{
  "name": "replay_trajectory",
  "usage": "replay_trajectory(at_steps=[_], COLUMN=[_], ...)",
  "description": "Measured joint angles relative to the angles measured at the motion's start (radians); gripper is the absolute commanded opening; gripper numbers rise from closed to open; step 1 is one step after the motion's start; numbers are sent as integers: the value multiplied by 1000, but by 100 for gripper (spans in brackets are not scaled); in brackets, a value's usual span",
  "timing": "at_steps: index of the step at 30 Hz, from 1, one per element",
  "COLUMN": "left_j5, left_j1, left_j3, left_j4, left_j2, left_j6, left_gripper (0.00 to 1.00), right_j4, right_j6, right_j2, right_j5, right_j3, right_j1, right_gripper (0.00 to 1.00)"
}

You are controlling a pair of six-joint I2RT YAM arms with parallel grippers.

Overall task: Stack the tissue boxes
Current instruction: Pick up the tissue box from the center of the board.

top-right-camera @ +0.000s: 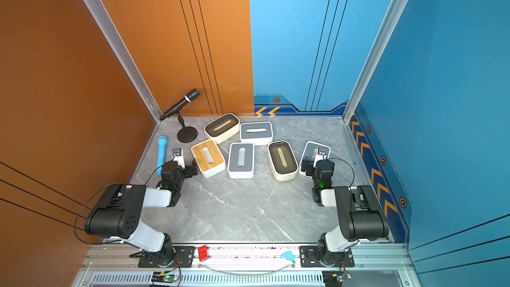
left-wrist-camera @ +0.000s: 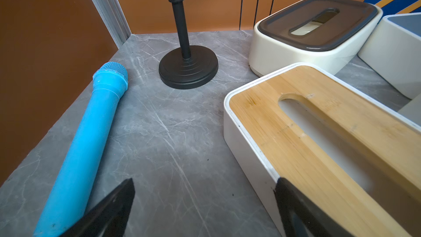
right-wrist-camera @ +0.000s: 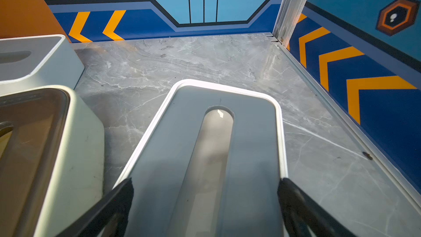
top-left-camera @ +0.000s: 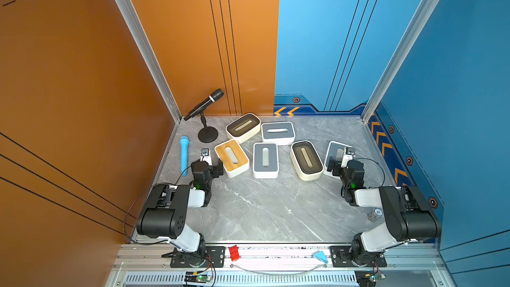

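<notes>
Tissue boxes, six in all, lie flat and unstacked over the far half of a grey marble-veined table (top-left-camera: pixel 262 211). Orange walls (top-left-camera: pixel 82 78) close the left and part of the back, blue walls (top-left-camera: pixel 317 37) the rest, with yellow chevrons (top-left-camera: pixel 287 111) along the foot of the blue.

At the back, the cream box with a rounded dark brown lid (top-left-camera: pixel 243 127) lies diagonally, far end to the right. Just beside it, the white box with a grey lid (top-left-camera: pixel 278 133) runs crosswise. In the nearer row, the white box with a bamboo lid (top-left-camera: pixel 231 157) points away from us, far end leaning left. The second grey-lidded white box (top-left-camera: pixel 265 160) points straight away, the second brown-lidded cream box (top-left-camera: pixel 306 160) leans left, and the third grey-lidded white box (top-left-camera: pixel 334 149) leans right.

Our left hand (left-wrist-camera: pixel 204 192) stands wide open, holding nothing — one finger over the bamboo lid's near corner, the other over bare table beside a blue microphone (left-wrist-camera: pixel 91 137) lying flat. Our right hand (right-wrist-camera: pixel 206 185) is equally wide open, fingers flanking the near end of the third grey-lidded white box — we cannot tell whether they touch it. A black microphone on a round-based stand (top-left-camera: pixel 205 103) occupies the far left corner.
</notes>
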Motion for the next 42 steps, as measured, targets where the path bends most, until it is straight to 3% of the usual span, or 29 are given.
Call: replay_trajectory(at_steps=[34,42], left_j5=[-26,-80], left_j1=[-16,-45], left_j3=[-1,-101], left_j4=[3,152], left_j2=[0,-4], left_j6=[1,4], left_gripper=[98,98], right_j4=[0,36], right_j6=[0,15], right_j2=[0,-41], right_j5=[0,45], right_j3=[0,-52], right_j1=[0,0], right_gripper=[100,100])
